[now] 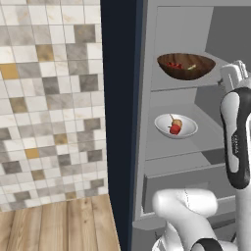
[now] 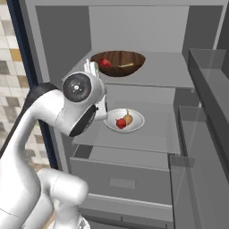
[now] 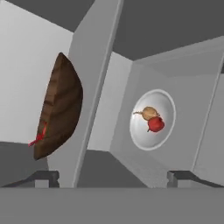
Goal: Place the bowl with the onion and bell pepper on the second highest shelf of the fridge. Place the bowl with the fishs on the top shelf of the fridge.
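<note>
The fridge (image 2: 53,36) stands open. On its top shelf (image 2: 165,71) sits a brown wooden bowl (image 2: 118,62) with the fishs: a red one (image 1: 172,64) and a pale green one (image 1: 191,67). One shelf lower (image 2: 152,134), a white bowl (image 2: 124,120) holds the tan onion (image 3: 150,113) and the red bell pepper (image 3: 155,124). My gripper (image 3: 113,177) is open with nothing between its fingers. It hangs just outside the fridge front, at the level of the top shelf's edge, apart from both bowls. The hand view is rolled, so the wooden bowl (image 3: 59,109) appears on edge at the left.
A grey drawer (image 2: 118,181) lies under the lower shelf. The fridge door with its shelves (image 2: 205,134) stands open at the right. A navy fridge side panel (image 1: 120,122), a tiled wall (image 1: 49,98) and a wooden counter (image 1: 59,225) lie to the left.
</note>
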